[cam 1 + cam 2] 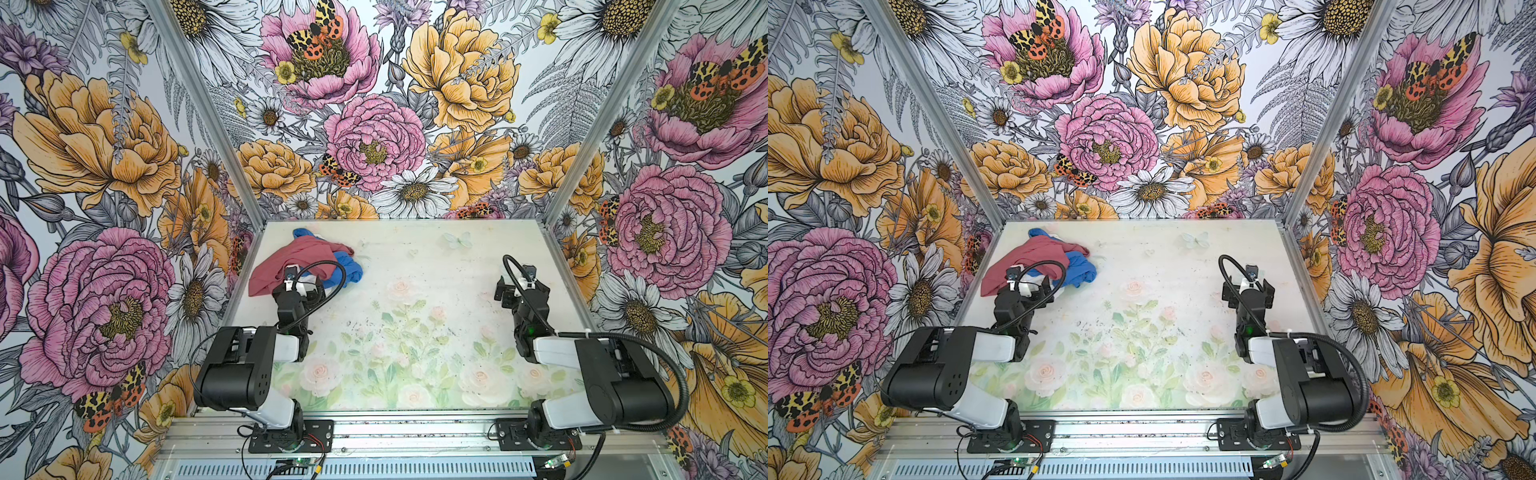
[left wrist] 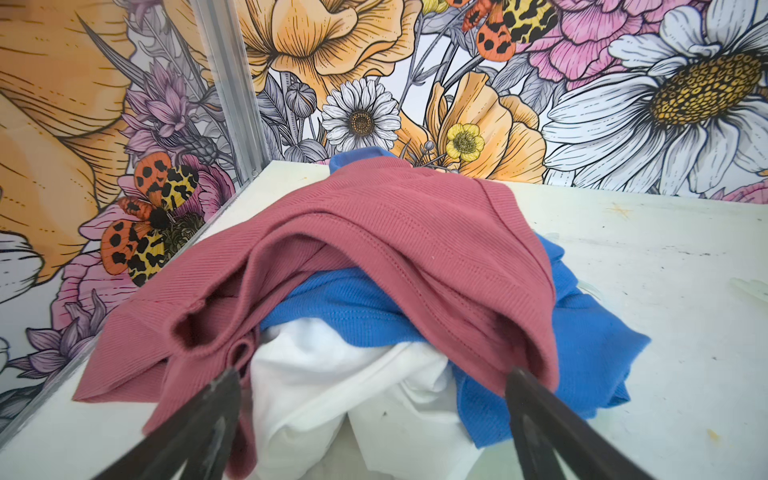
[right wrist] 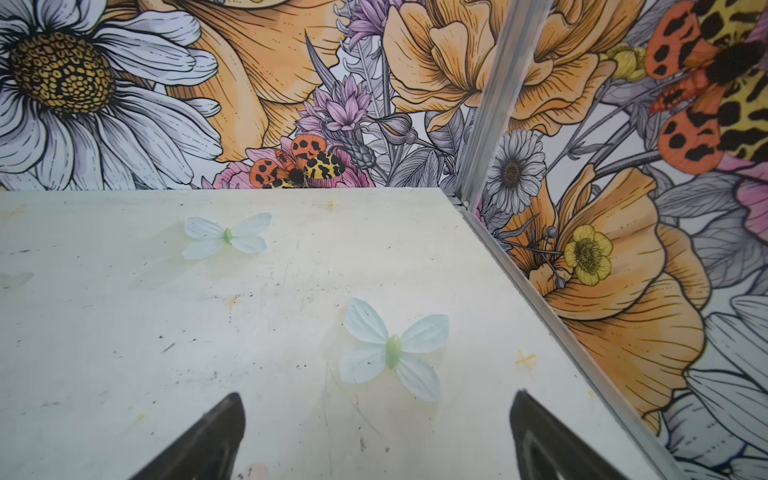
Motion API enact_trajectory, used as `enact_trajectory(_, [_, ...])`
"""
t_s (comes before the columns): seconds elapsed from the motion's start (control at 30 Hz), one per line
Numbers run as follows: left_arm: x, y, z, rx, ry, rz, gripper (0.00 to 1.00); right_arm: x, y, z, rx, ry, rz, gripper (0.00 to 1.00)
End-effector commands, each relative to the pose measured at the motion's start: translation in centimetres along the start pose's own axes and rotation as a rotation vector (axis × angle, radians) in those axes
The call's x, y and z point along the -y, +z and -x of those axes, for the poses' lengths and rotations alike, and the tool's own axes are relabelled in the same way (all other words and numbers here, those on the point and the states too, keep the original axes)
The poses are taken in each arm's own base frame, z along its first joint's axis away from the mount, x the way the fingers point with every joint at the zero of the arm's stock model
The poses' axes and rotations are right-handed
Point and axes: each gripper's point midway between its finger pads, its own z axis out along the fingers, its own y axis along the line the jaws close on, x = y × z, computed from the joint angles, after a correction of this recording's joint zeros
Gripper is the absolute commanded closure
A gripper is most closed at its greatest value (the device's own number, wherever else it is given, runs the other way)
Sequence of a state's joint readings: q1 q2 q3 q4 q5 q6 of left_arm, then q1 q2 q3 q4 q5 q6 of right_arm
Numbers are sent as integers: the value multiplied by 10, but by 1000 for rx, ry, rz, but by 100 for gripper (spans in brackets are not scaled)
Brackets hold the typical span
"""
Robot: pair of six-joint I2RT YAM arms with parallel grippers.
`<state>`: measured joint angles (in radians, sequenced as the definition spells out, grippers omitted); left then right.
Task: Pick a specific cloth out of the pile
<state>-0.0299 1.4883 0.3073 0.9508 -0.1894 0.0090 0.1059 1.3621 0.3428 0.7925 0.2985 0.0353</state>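
**Left gripper** [image 2: 374,374]: jaws spread wide, nothing clamped. The tips flank the near edge of the pile [image 1: 305,264]. Whether the left tip touches the hem of the dusty-red cloth [image 2: 415,232] cannot be told.

**The cloth** [image 2: 324,374]: white, bunched at the near foot of the pile, directly between the left jaws. It sits at the far left of the table [image 3: 124,332], under the blue cloth [image 2: 582,332], with the dusty-red cloth draped over both.

**Right gripper** [image 3: 378,397]: jaws wide, empty, over bare table at the far right, well apart from the pile. A printed butterfly [image 3: 392,349] lies just ahead of it.

**Progress:** judged early. The left gripper stands lined up at the white fabric. Grasp, pull-out and separation from the coloured cloths are not yet done.

**Hidden or unclear:**
- Only a bulge of the white cloth shows; its extent under the other two is unseen.
- In both top views the left gripper and its cable cover the pile's near side, so the white fabric is hard to tell from the gripper's pale parts.
- The wrist views cut off both gripper bodies.
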Motion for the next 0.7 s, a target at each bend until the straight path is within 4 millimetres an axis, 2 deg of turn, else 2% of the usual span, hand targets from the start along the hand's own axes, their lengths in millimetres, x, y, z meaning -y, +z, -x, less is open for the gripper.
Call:
enact_trajectory(0.0, [-5, -26, 43, 127, 11, 91, 1, -16, -14, 44, 10, -12, 54, 1])
enact_trajectory(0.07, [1, -38, 55, 87, -10, 91, 1, -37, -23, 62, -30, 49, 149, 0])
enact_trajectory(0.17, [-7, -56, 69, 13, -110, 136, 1, -71, -36, 81, -77, 110, 252, 1])
enact_trajectory(0.23, [-16, -68, 72, -39, -175, 175, 2, -97, -46, 91, -102, 131, 322, 1])
enact_trajectory(0.3, [-18, -76, 69, -105, -229, 186, 8, -125, -54, 97, -134, 152, 397, 1])
enact_trajectory(0.4, [-16, -76, 47, -269, -308, 165, 14, -178, -70, 102, -207, 170, 538, 1])
enact_trajectory(0.53, [-2, -59, 18, -475, -493, -3, 42, -262, -111, 108, -259, 126, 758, 1])
enact_trajectory(0.6, [-2, -52, 12, -508, -525, -10, 48, -296, -132, 109, -266, 100, 834, 1])
enact_trajectory(0.67, [-4, -48, 9, -517, -536, 13, 49, -328, -153, 106, -274, 72, 900, 1])
